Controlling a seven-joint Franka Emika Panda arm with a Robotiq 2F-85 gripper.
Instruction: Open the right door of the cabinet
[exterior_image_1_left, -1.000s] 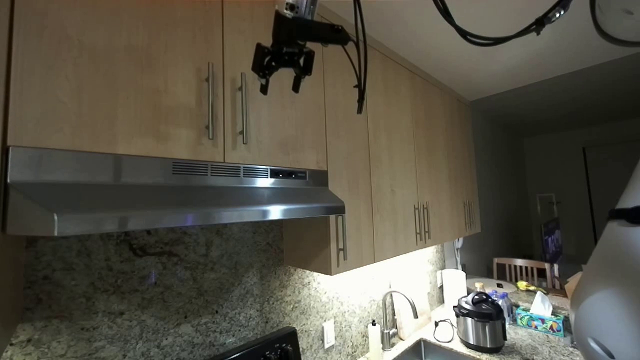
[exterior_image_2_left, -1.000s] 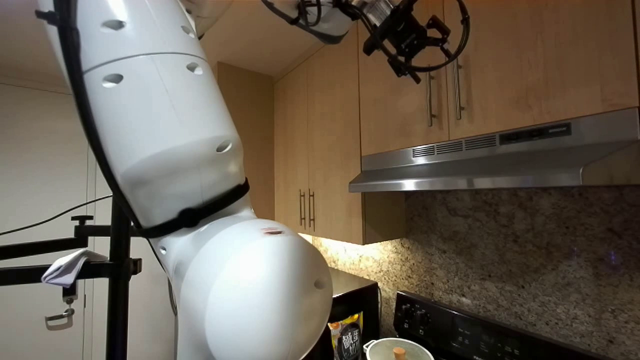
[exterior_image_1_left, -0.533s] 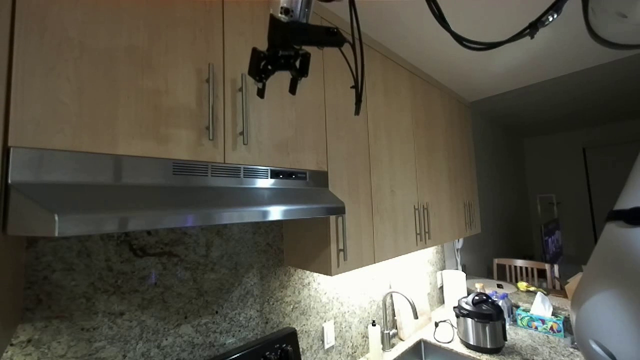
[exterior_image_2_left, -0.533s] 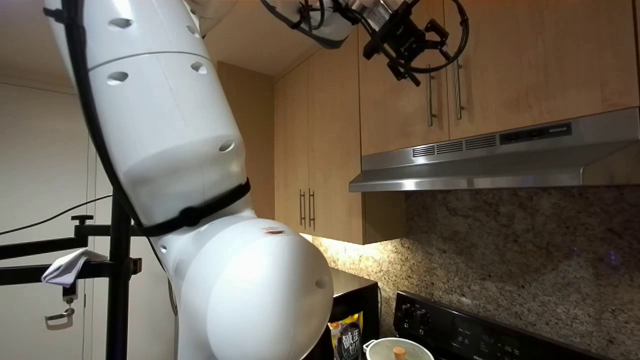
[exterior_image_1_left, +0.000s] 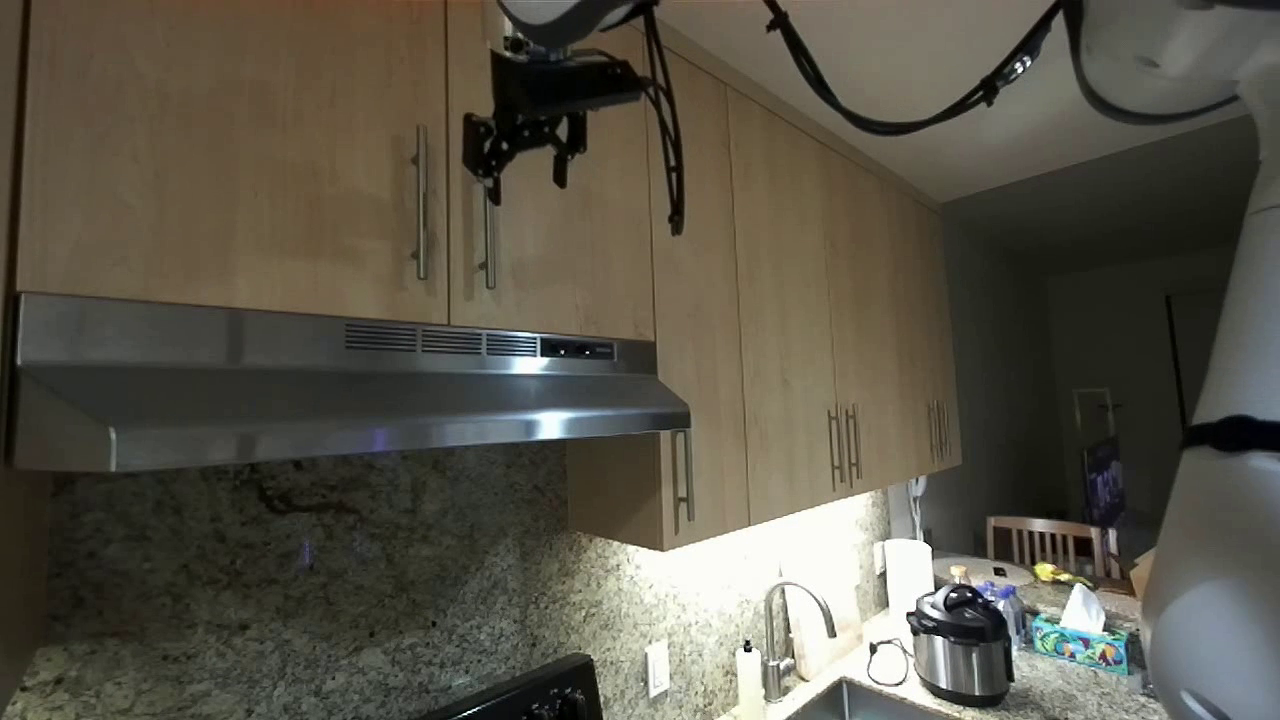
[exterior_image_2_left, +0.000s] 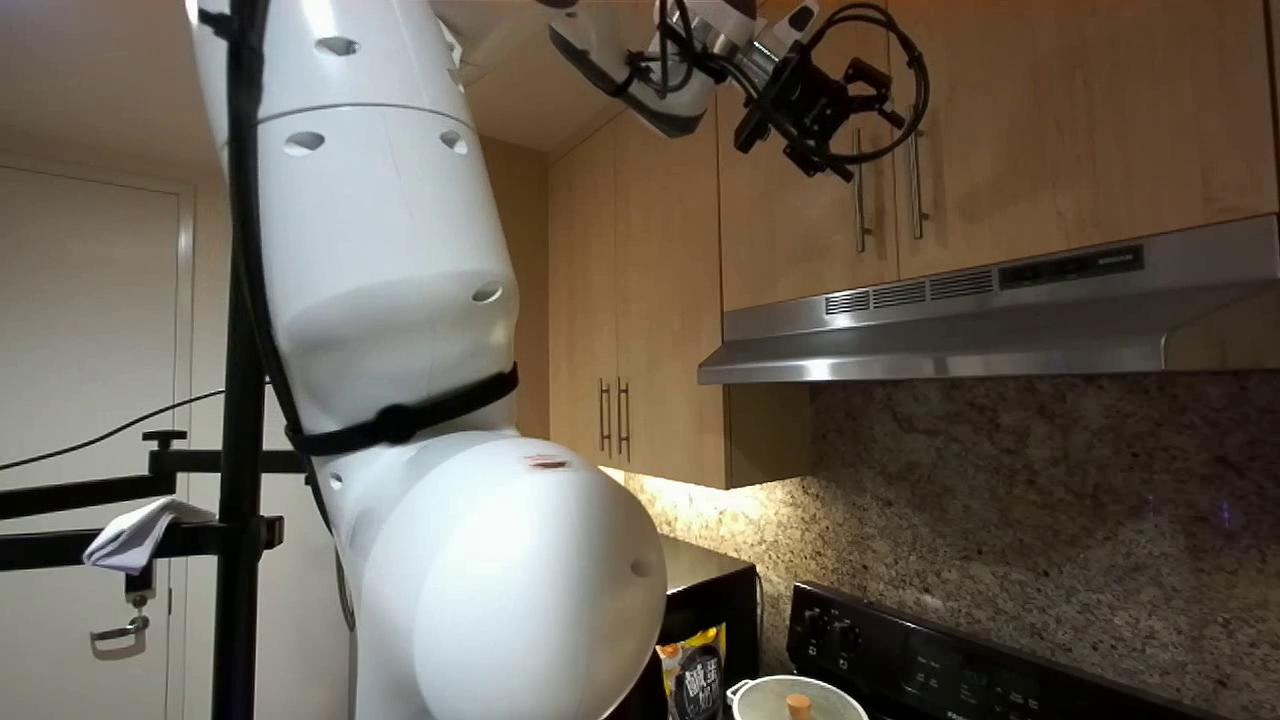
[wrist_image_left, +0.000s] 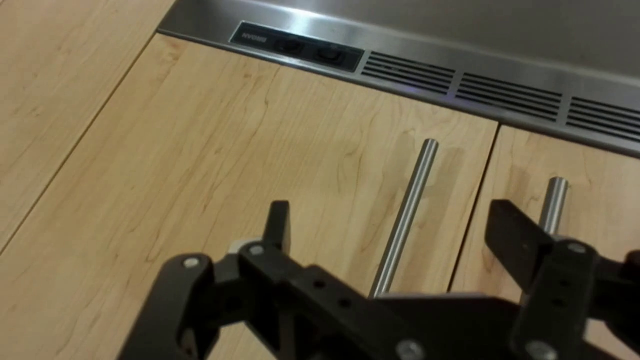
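The cabinet is a short light-wood wall unit above the range hood. Both its doors are shut and its inside is hidden. The right door has a vertical silver bar handle along its left edge; the door also shows in an exterior view. The wrist view is upside down, so there the right door lies on the left. My gripper is open and empty in front of the cabinet, also in an exterior view. In the wrist view its fingers appear either side of the right door's handle, apart from it.
The twin door's handle lies partly behind one finger. The steel range hood juts out below the doors. Taller cabinets adjoin on the right. Black cables loop round the gripper. A pot is below.
The gripper has moved left and slightly down in an exterior view, so one finger now overlaps the right door's handle. The arm's upper link has swung over. The doors have not moved.
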